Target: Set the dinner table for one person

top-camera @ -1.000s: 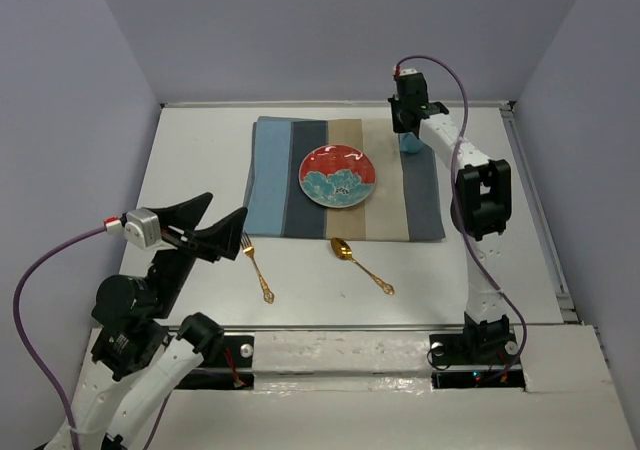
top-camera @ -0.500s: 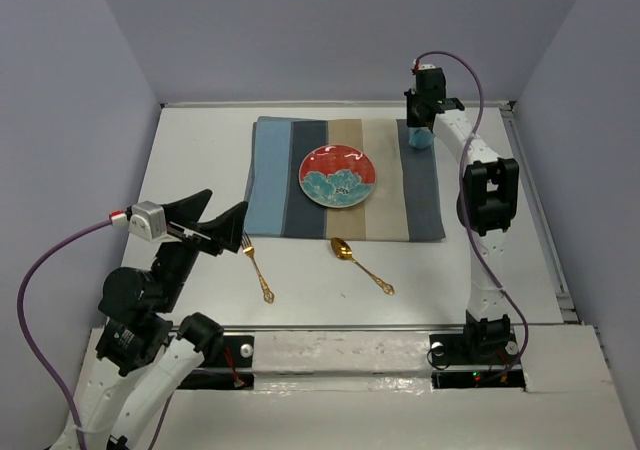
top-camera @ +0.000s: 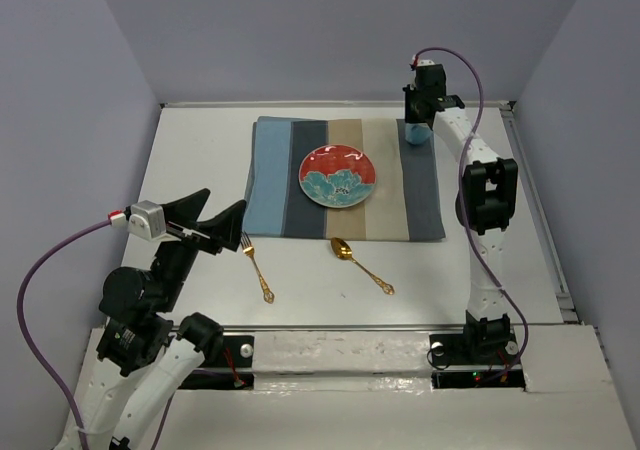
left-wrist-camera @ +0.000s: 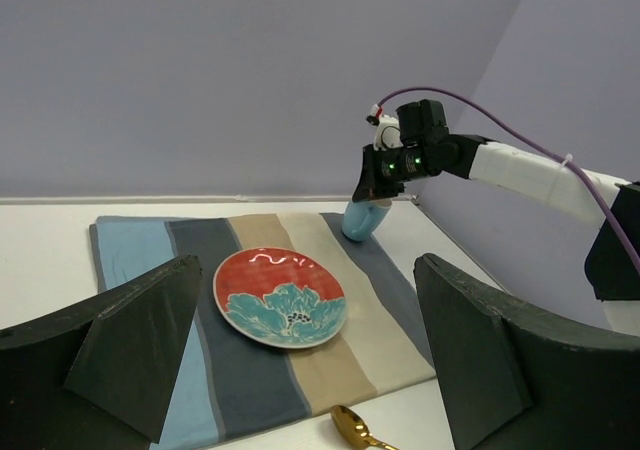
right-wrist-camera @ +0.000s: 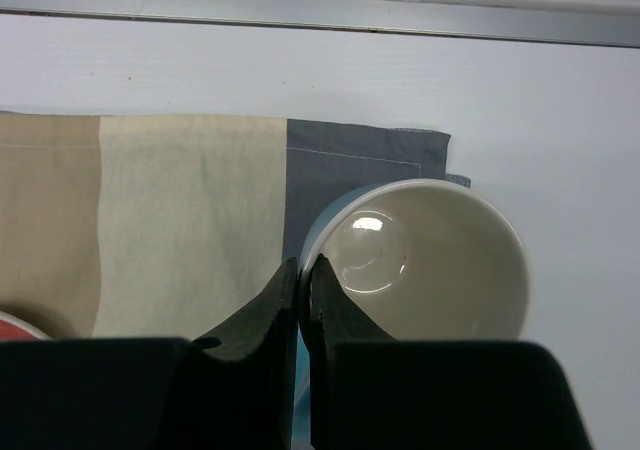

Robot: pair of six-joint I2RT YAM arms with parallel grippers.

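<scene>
On the white dinner table [top-camera: 200, 150] lies a striped placemat [top-camera: 300, 185] with a red and teal plate [top-camera: 339, 177] in its middle. My right gripper [top-camera: 420, 120] is shut on the rim of a light blue cup [right-wrist-camera: 425, 260] with a cream inside, held at the placemat's far right corner. The cup [left-wrist-camera: 362, 222] also shows tilted in the left wrist view. A gold fork [top-camera: 256, 268] and a gold spoon [top-camera: 360, 265] lie on the table before the placemat. My left gripper [top-camera: 225, 232] is open and empty, above the table left of the fork.
A silvery rail [top-camera: 330, 327] runs along the table's front edge. Grey walls stand close at the back and on both sides. The right arm's links [top-camera: 485, 195] reach over the table's right side.
My right gripper has carried the cup right and a little farther back, from above the placemat's far right part to its far right corner. The left arm dropped slightly.
</scene>
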